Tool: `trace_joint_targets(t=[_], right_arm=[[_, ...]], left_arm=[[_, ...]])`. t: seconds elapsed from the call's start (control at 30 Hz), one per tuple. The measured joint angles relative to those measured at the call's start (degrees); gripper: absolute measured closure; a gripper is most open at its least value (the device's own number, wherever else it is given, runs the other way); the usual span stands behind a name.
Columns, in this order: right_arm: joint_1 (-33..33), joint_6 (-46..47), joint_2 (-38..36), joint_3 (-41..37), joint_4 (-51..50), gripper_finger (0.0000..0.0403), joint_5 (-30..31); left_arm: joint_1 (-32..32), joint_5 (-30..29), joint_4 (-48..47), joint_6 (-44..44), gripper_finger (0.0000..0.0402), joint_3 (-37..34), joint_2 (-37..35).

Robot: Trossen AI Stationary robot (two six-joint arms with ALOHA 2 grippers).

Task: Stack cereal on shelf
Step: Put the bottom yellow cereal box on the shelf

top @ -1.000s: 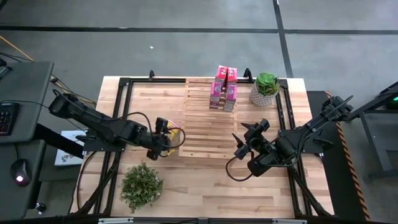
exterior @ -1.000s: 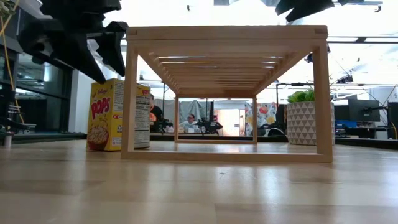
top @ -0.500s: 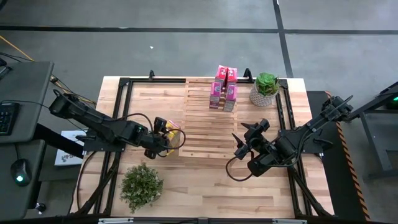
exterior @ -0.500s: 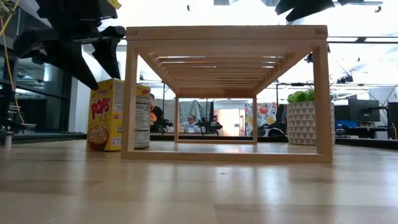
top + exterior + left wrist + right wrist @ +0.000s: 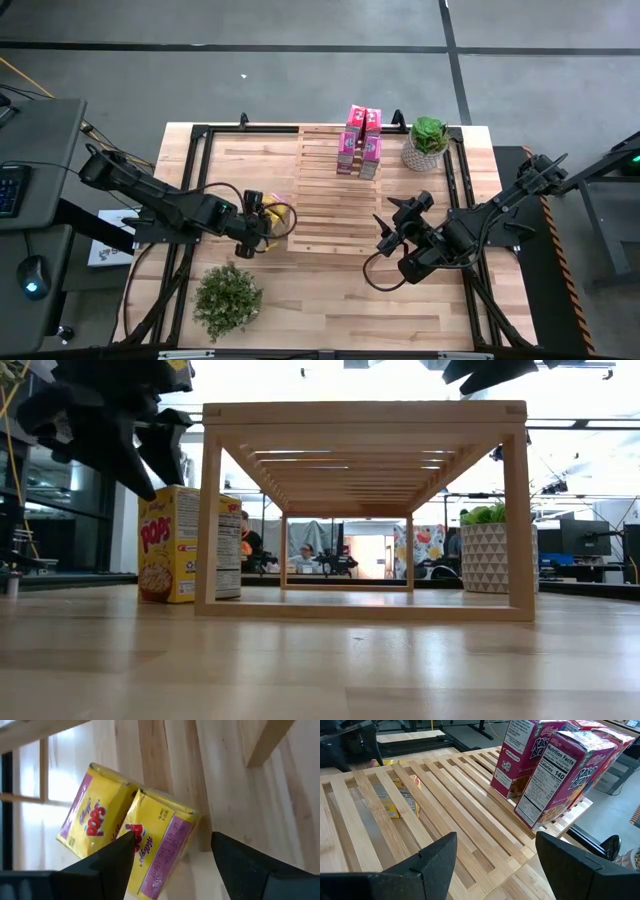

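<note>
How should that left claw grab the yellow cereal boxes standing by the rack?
Probably from above, fingers closing across one yellow box's narrow width near its top. The boxes stand upright on the table against the shelf's left side, so the tops are the free faces; the shelf leg blocks a sideways approach. The left gripper hangs open just above them; the right gripper waits at the shelf's other side.

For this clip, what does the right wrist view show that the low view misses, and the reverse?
Only the right wrist view shows the pink-magenta cardboard cereal boxes standing on top of the pale wooden slatted shelf. Only the low view shows people in the room behind. Both show the shelf and the yellow cardboard cereal boxes beside it, with the open left gripper above them.
</note>
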Motion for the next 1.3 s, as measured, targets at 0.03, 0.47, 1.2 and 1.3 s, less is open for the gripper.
trace_joint_targets(t=[0.03,0.47,1.2,1.3], right_arm=[[0.00,0.00,0.00,0.00,0.01,0.0139,0.00],[0.00,0.02,0.00,0.00,0.01,0.0139,0.04],[0.00,0.02,0.02,0.00,0.01,0.0139,0.17],[0.00,0.02,0.02,0.00,0.01,0.0139,0.15]], left_arm=[[0.00,0.11,-0.40,-1.48,0.0151,0.24,0.00],[0.11,5.01,-9.40,-8.52,0.0152,6.45,0.11],[2.78,0.35,-5.47,14.12,0.0152,6.36,3.79],[4.37,0.06,-5.35,16.27,0.0152,6.36,6.12]])
